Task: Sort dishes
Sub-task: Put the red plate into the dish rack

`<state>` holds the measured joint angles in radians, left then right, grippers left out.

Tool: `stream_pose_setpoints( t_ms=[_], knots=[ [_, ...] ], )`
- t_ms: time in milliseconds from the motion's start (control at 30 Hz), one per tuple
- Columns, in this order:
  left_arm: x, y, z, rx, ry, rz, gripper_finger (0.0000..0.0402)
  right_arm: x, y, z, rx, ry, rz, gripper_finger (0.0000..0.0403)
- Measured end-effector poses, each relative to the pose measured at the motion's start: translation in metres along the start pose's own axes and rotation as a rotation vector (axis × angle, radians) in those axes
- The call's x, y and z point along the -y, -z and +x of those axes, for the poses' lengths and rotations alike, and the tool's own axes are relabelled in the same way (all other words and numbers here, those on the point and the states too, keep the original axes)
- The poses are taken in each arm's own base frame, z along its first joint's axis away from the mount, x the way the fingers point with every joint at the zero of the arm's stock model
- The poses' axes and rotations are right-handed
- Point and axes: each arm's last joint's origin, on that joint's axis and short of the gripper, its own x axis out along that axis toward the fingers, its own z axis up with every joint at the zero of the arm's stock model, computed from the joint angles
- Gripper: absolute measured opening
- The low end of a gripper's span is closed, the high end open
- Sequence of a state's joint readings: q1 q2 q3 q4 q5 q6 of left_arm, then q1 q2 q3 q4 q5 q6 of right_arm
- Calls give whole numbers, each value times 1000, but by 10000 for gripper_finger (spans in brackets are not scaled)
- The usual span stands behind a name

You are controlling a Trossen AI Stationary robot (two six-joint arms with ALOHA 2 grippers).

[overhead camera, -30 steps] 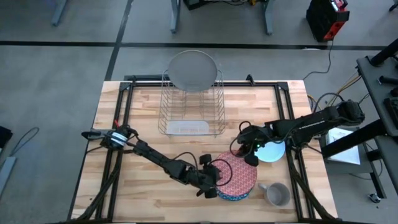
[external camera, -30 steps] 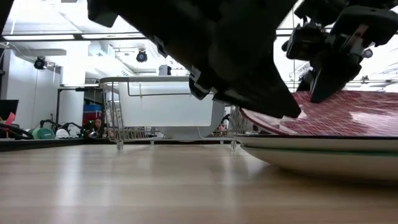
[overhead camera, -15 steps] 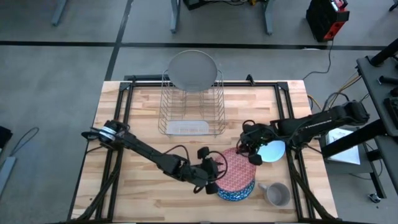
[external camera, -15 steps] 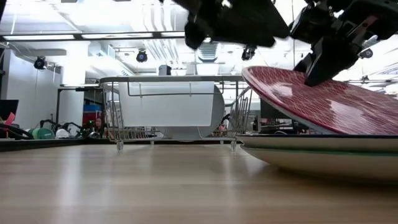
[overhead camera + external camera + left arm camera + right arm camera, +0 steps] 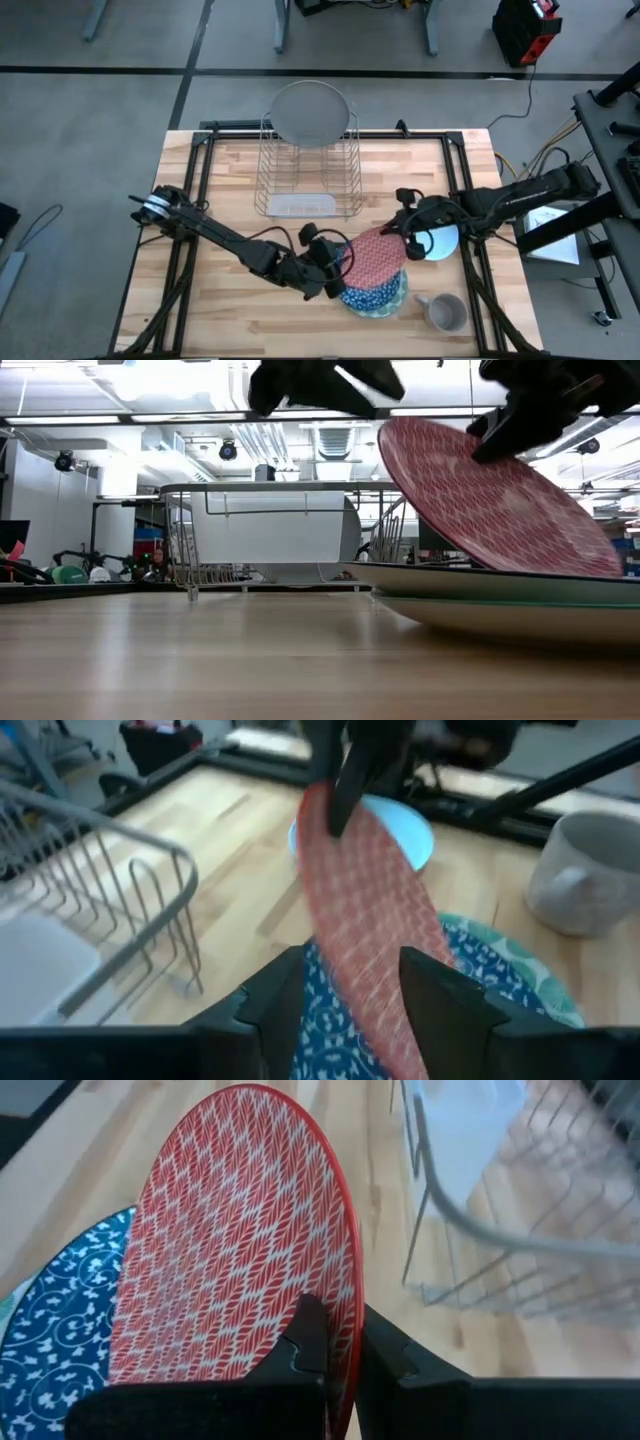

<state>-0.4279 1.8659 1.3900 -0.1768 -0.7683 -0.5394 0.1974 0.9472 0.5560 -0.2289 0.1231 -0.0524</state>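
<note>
Only one gripper engaged: my right gripper (image 5: 335, 1370) clamps the red plate (image 5: 240, 1250), now tilted steeper off the blue plate (image 5: 375, 298); left gripper (image 5: 345, 990) open beside its lower edge.

My right gripper (image 5: 340, 1370) is matt black plastic, clamped on the rim of the red patterned plate (image 5: 240, 1250), which looks like smooth glazed ceramic with a faint sheen. Beneath it the blue speckled plate (image 5: 50, 1340) has the same glossy glaze. The desk (image 5: 230, 180) under my gripper is pale, smooth-finished wood planking. Ahead of my gripper, the dish rack (image 5: 305, 165) is thin shiny metal wire.
</note>
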Motion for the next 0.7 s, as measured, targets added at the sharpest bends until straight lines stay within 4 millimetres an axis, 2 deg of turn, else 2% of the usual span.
stream_pose_setpoints(
  t_ms=[233, 400, 567, 700],
  knots=[
    [2, 6, 10, 8, -2, -41, 196, -8, -10, -7, 114, 33, -92, 5],
    [6, 11, 17, 11, -3, -37, 195, -11, -18, -7, 189, 45, -141, 4],
    [6, 14, 19, 8, -8, -30, 155, -14, -21, -6, 228, 31, -156, 4],
    [6, 14, 19, 12, -11, -10, 88, -14, -21, -4, 225, 21, -158, 4]
  ],
)
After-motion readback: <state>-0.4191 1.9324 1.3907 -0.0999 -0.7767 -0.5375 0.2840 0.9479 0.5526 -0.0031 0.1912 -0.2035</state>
